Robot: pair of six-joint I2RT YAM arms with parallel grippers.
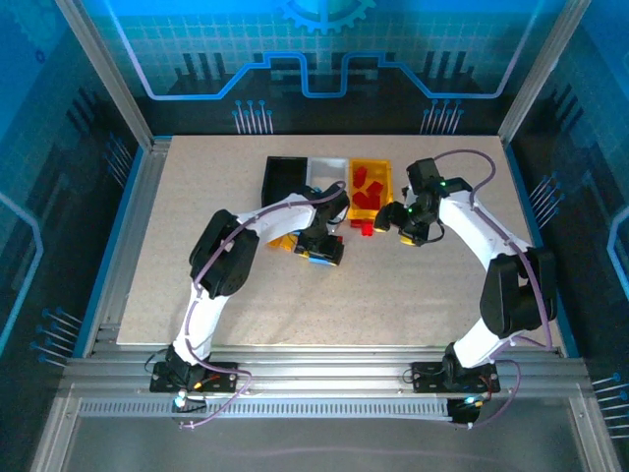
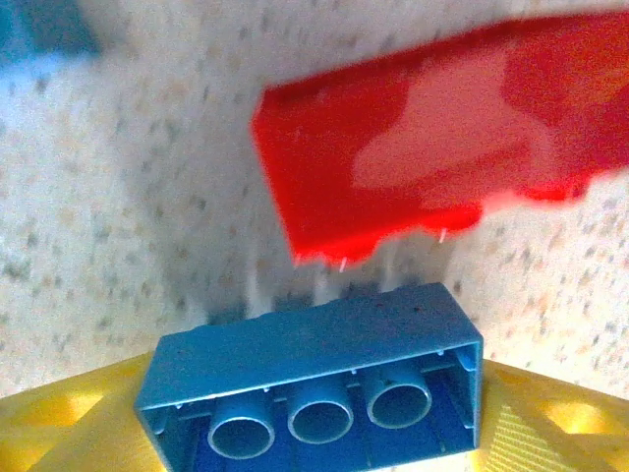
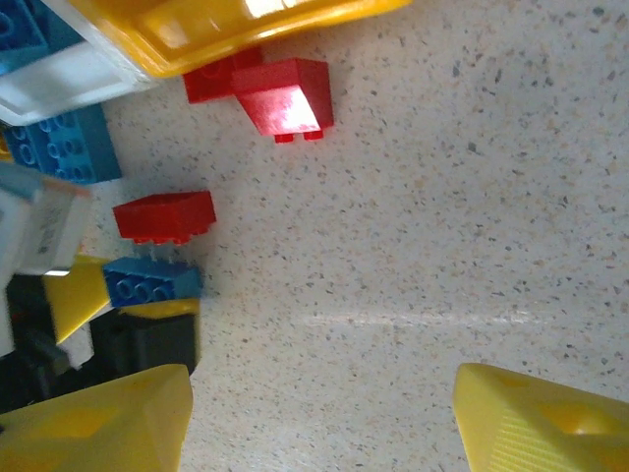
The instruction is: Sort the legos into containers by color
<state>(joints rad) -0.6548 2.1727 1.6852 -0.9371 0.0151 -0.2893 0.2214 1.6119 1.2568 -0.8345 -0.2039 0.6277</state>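
Observation:
A blue lego [image 2: 314,359] lies hollow side toward the left wrist camera, and my left gripper [image 2: 310,433] is shut on it, a yellow finger [image 2: 555,423] against each end. A red lego [image 2: 423,147] rests on the table just beyond it. From above, my left gripper [image 1: 322,248] is in front of the white container [image 1: 327,167]. The black container [image 1: 283,175] stands to its left; the yellow container [image 1: 389,177], to its right, holds red legos. My right gripper [image 3: 319,423] hangs open over bare table, also seen from above [image 1: 413,232].
Two red legos [image 3: 285,98] lie by the yellow container's rim [image 3: 226,29]. Another blue lego [image 3: 64,147] sits beside the white container [image 3: 69,84]. A yellow-orange lego [image 1: 286,240] lies under the left arm. The tabletop [image 3: 442,216] to the right is bare.

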